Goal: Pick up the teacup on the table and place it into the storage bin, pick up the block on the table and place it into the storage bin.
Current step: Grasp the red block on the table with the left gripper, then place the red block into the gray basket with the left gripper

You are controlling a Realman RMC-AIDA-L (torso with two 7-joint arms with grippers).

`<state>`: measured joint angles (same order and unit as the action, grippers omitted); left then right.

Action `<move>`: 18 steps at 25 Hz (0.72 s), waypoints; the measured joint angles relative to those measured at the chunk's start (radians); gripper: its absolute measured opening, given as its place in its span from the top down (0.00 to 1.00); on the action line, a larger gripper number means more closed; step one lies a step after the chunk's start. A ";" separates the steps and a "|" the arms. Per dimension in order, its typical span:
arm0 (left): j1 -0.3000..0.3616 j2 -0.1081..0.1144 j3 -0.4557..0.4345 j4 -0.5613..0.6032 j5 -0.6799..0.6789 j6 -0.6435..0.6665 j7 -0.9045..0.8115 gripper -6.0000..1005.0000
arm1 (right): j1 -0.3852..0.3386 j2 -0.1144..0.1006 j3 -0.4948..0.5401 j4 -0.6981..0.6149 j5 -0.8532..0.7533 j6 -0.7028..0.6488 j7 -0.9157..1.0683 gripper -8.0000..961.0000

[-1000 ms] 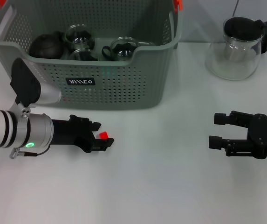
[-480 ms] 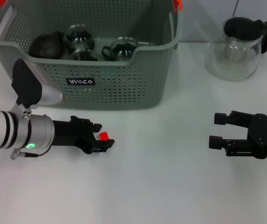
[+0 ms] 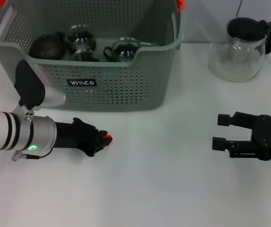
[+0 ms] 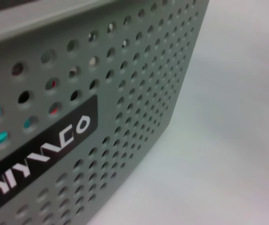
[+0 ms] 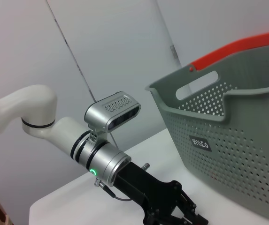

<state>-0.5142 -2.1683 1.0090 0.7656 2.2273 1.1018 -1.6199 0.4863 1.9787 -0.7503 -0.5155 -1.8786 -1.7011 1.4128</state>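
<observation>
The left gripper is clenched on the small red block — low before the perforated grey-green storage bin; the right gripper rests released.

White arm w/ green LED, black end effector

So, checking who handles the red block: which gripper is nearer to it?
Left. The left gripper is closed around the red block in front of the storage bin; the right gripper sits open, far off to the right.
</observation>
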 joint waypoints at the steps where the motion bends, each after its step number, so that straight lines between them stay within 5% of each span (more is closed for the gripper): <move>1: -0.001 0.000 0.000 0.000 0.000 0.002 0.000 0.75 | 0.000 0.000 0.000 0.000 0.001 0.000 0.000 0.02; 4: -0.001 0.001 0.000 0.003 0.000 0.006 0.000 0.85 | 0.000 0.000 0.000 0.000 0.002 0.000 0.000 0.02; 10: 0.003 0.001 -0.025 0.054 -0.017 0.091 -0.016 0.83 | 0.000 -0.001 0.000 0.000 0.003 0.000 0.000 0.02; 15: -0.002 0.010 -0.213 0.162 -0.127 0.401 -0.066 0.82 | 0.000 -0.003 0.000 0.000 0.004 -0.001 0.004 0.02; 18: -0.029 0.037 -0.364 0.184 -0.244 0.585 -0.093 0.82 | 0.000 -0.003 0.000 0.000 0.004 -0.002 0.005 0.02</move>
<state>-0.5431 -2.1311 0.6448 0.9494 1.9833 1.6867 -1.7124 0.4863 1.9756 -0.7501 -0.5154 -1.8746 -1.7033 1.4175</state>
